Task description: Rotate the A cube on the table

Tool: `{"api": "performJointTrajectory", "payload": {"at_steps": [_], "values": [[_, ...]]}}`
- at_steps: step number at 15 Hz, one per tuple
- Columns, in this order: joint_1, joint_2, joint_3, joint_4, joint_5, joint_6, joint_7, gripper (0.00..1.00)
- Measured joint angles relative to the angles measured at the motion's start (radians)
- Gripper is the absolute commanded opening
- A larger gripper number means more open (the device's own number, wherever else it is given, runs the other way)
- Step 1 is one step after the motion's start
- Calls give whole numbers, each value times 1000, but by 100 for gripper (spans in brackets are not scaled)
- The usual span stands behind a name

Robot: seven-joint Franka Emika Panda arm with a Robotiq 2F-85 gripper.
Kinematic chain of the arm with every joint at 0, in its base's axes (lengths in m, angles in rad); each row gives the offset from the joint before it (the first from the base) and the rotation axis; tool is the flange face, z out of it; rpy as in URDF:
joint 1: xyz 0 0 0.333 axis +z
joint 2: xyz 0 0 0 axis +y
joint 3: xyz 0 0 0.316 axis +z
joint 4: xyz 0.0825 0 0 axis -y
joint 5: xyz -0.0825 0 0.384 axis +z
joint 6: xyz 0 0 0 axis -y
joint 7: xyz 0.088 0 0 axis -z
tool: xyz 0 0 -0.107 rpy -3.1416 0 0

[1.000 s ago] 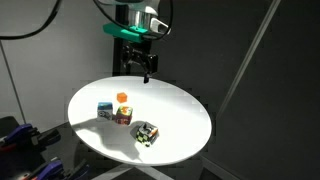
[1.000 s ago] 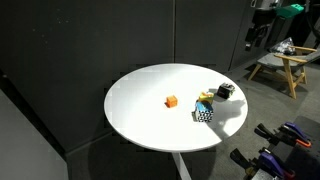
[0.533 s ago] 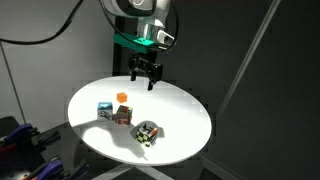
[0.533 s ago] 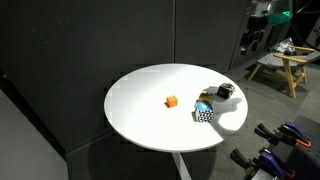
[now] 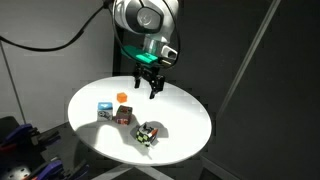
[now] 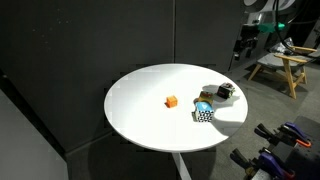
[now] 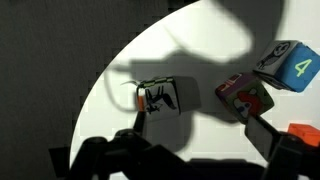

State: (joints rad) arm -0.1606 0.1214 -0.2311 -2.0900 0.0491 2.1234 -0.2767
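Note:
The A cube (image 5: 146,132) sits on the round white table (image 5: 185,110), nearest the front edge, with black and white faces and yellow-green marks. In the wrist view it (image 7: 160,97) shows a white face with a black mark, just ahead of my left finger. It also shows in an exterior view (image 6: 222,91) on the table (image 6: 140,105), in shadow. My gripper (image 5: 150,88) is open and empty, hanging well above the table and apart from the cube. Its two fingers frame the wrist view (image 7: 195,135). It is small at the frame's top right in an exterior view (image 6: 243,47).
A dark reddish cube (image 5: 123,116) (image 7: 247,97), a blue-and-white cube marked 4 (image 5: 104,109) (image 7: 290,65) (image 6: 203,113) and a small orange block (image 5: 122,97) (image 6: 171,101) (image 7: 305,133) stand near the A cube. Grey panels stand behind the table. A wooden armchair (image 6: 280,65) stands beyond it.
My gripper has come down and moved toward the cubes over the last second. Its shadow has shifted over the cubes. The cubes have not moved.

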Motion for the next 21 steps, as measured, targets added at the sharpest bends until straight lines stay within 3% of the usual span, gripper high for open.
{"api": "performJointTrajectory", "payload": {"at_steps": [7,21], "values": [[-17,105,25,34,31,139,0,100],[-20,126,34,33,30,149,0,100]]}}
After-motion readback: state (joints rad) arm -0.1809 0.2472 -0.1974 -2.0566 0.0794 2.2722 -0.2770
